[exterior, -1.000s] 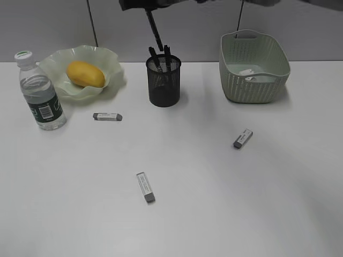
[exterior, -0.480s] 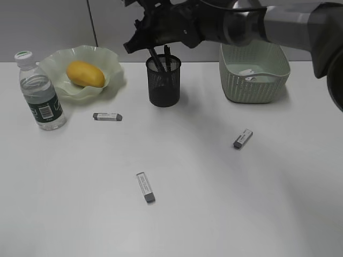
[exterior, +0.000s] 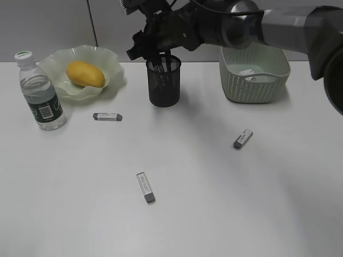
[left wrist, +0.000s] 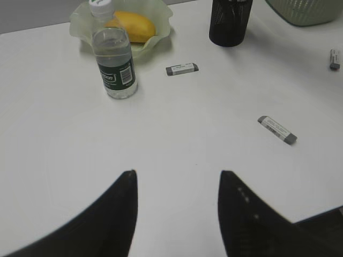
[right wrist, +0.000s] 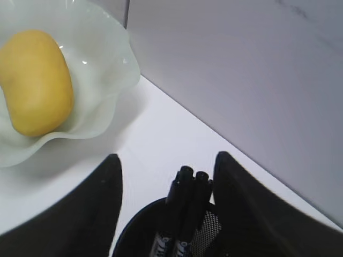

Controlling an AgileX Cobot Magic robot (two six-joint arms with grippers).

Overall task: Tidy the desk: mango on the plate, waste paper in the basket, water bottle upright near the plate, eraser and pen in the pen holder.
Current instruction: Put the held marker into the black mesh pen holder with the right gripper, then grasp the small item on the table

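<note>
The bench [exterior: 214,214] is seen slantwise from front; the pen holder [exterior: 164,81] is shared, closest by the right wrist.

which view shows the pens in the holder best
The right wrist view: the pens fill the lower centre, caps up in the pen holder. The exterior view has them small and partly behind the right gripper; the left wrist view crops the holder's top.

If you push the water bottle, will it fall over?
Maybe. The water bottle is tall and narrow, so a high push could tip it. It looks mostly full, so probably heavy enough to slide when pushed low. Once tipped, its round body would likely roll.
</note>
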